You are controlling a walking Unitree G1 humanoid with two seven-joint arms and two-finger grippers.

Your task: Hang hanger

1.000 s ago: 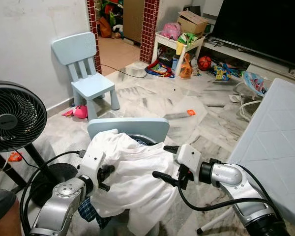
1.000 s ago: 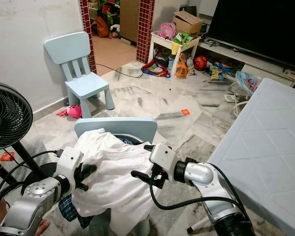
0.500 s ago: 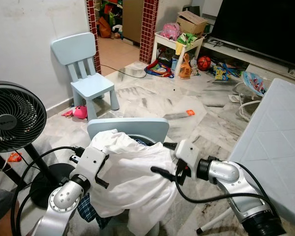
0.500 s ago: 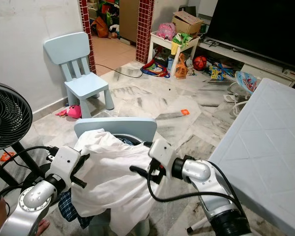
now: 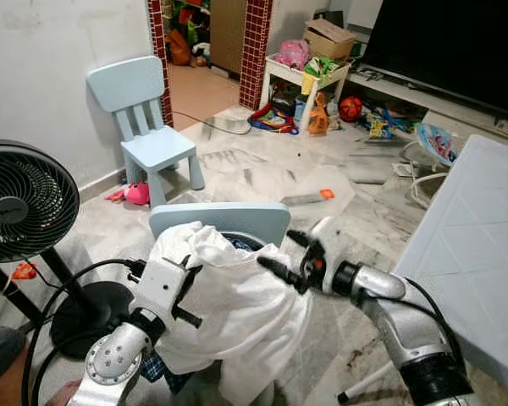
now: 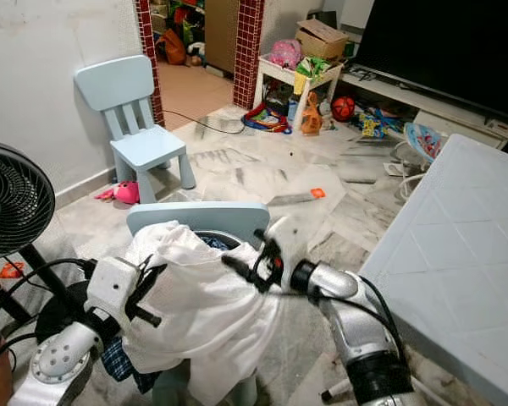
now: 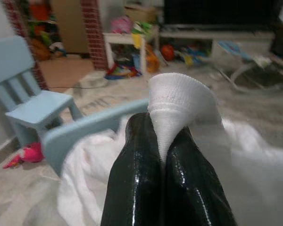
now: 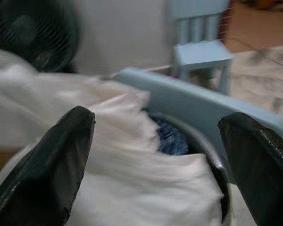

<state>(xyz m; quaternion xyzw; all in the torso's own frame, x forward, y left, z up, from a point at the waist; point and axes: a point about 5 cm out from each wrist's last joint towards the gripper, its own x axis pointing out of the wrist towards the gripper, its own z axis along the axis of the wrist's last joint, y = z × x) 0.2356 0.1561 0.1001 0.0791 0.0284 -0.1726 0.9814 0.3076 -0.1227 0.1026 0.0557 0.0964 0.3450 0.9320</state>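
A white garment lies heaped over a dark-rimmed basket that stands against a small pale-blue chair back. My left gripper is at the heap's left side, shut on a pinched fold of the white cloth. My right gripper hovers open over the heap's right top edge, near the chair back, with nothing between its fingers. Blue fabric shows inside the basket rim. I can make out no hanger.
A black floor fan stands at my left. A white table runs along my right. A second pale-blue child's chair stands by the wall ahead. Toys and boxes litter the far floor. A plaid cloth hangs below the heap.
My right gripper has risen and turned from the garment's front side up to its top edge near the chair back. The left gripper keeps its hold and the cloth bunches slightly higher.
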